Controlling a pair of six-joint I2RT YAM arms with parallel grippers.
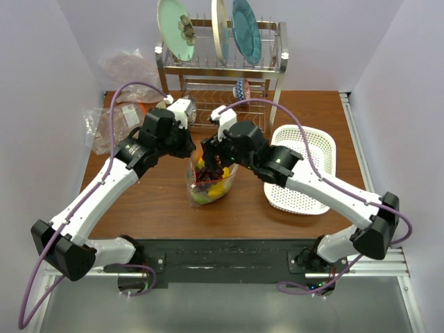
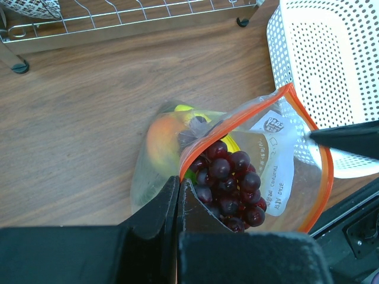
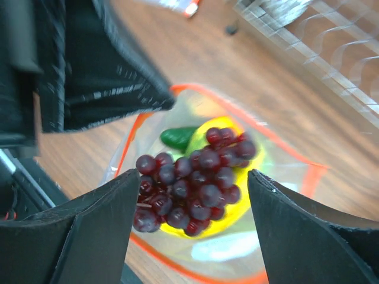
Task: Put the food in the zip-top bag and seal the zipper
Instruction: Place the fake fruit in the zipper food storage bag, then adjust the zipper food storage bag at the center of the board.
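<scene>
Clamping tight with the left jaws on the zipper [image 2: 328,168] at the 10 o'clock edge of the mouth, holding the zip-top bag [image 1: 208,187] upright at the middle of the tabletop [image 1: 139,208]. Hovering over that mouth with the right jaws spread wide, grasping nothing. Seen inside: dark grapes [image 2: 231,183] on top, a yellow banana [image 3: 204,135] and green cucumber [image 3: 176,137] beneath, an orange fruit [image 2: 159,139] at 10 o'clock of the grapes. Noted at 3 o'clock of the bag, close by: white mesh basket [image 1: 305,187]; at 12 o'clock, dish rack [image 1: 222,76].
</scene>
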